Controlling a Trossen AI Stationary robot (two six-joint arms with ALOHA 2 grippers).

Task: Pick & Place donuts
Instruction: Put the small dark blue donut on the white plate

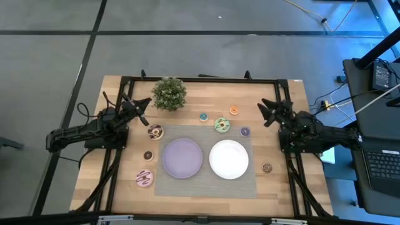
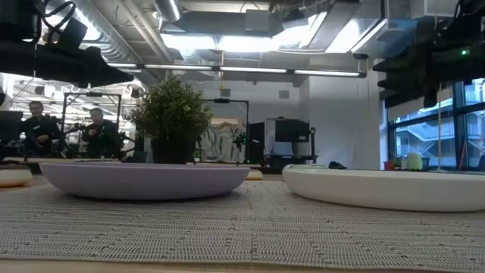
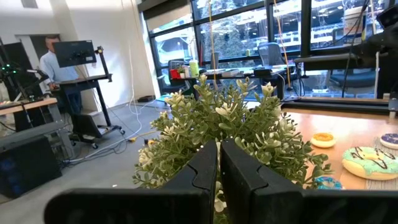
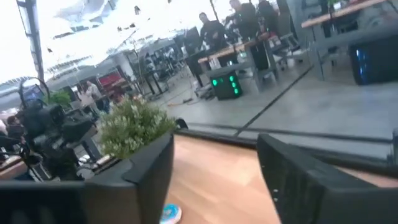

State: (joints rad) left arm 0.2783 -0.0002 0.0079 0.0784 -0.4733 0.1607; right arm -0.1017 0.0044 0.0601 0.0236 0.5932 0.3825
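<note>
waiting to start, by the look of it: lilac plate (image 1: 182, 157) and white plate (image 1: 229, 159) both bare. donuts (image 1: 222, 125) scattered on table (image 1: 281, 187) around them, none held. left gripper (image 1: 141, 107) nearly closed by potted plant (image 1: 169, 93); right gripper (image 1: 267, 112) spread open.

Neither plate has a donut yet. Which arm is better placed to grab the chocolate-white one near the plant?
Left. The left gripper hovers just above-left of the chocolate-white donut, on its side of the lilac plate; the right gripper is across the table.
</note>
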